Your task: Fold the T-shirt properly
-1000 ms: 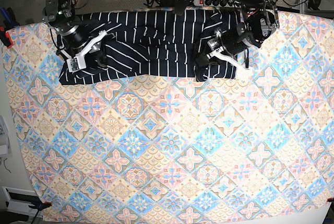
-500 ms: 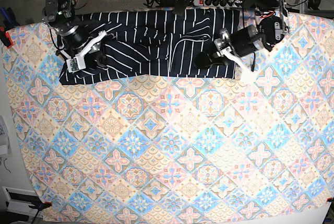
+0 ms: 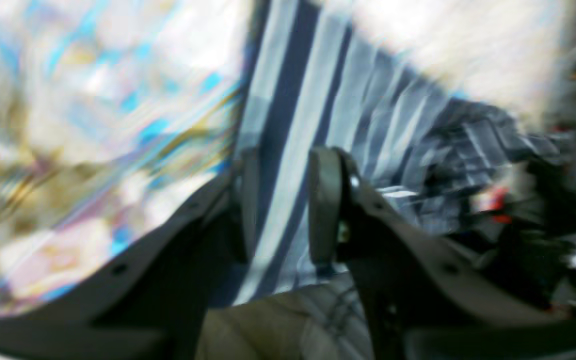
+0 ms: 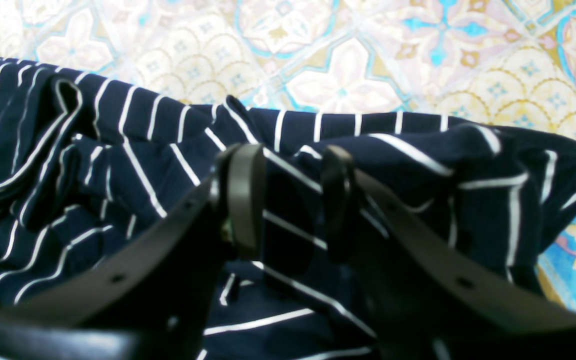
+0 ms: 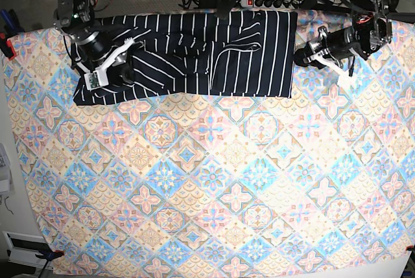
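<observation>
Left hand (image 5: 301, 57) open, unloaded, angled inward beside T-shirt (image 5: 253, 64), near counter's (image 5: 207, 187) far edge. Right hand (image 5: 98, 74) lowered over shirt's near-left part, parted; grip undeterminable.

The T-shirt (image 5: 249, 70) looks like soft, matt, wrinkled cloth; the fingers (image 4: 243, 200) look matt and smooth.
</observation>
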You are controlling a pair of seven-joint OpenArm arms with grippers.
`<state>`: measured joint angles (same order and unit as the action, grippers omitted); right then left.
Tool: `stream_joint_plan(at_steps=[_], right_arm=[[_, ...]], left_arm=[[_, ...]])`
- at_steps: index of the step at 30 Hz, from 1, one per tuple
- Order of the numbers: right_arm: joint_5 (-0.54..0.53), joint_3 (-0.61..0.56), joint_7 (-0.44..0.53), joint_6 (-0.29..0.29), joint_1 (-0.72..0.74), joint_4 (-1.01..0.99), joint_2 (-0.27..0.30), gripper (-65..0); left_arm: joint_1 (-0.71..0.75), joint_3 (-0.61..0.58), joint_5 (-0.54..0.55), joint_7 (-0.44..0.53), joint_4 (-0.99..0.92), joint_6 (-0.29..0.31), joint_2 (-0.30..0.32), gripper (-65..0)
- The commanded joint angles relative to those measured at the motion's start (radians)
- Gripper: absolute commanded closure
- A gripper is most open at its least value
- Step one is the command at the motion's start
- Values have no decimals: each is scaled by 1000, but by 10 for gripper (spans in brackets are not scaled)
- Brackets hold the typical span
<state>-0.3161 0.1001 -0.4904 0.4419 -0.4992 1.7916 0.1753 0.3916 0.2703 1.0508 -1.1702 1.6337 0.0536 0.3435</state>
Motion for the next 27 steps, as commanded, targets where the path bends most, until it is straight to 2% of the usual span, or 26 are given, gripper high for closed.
stream_joint_plan(at_steps=[1, 7, 10, 13, 16, 18, 22, 27], right_arm=[[-13, 5, 23, 5, 0, 21, 10, -189], [-15, 7, 23, 5, -2, 21, 10, -189], [-15, 8, 23, 5, -2, 21, 10, -189], [-15, 8, 23, 5, -2, 23, 10, -189], [-15, 10, 25, 5, -3, 32, 10, -189], [-15, 10, 25, 5, -3, 41, 10, -189], [-15, 10, 25, 5, -3, 44, 10, -189], [-15, 11, 25, 5, -5, 44, 10, -189]], left_arm=[[-13, 1, 6, 9, -6, 9, 15, -172], [-55, -110, -82, 13, -33, 9, 7, -173], [-73, -147, -88, 39, -72, 9, -19, -182], [-84, -182, -86, 46, -145, 9, -24, -214], [-92, -207, -85, 48, -157, 9, -25, -217], [-93, -208, -83, 48, -157, 9, -25, -191], [-93, -164, -80, 74, -148, 9, -25, -9], [-69, 4, -83, 101, -135, 7, -19, 0]])
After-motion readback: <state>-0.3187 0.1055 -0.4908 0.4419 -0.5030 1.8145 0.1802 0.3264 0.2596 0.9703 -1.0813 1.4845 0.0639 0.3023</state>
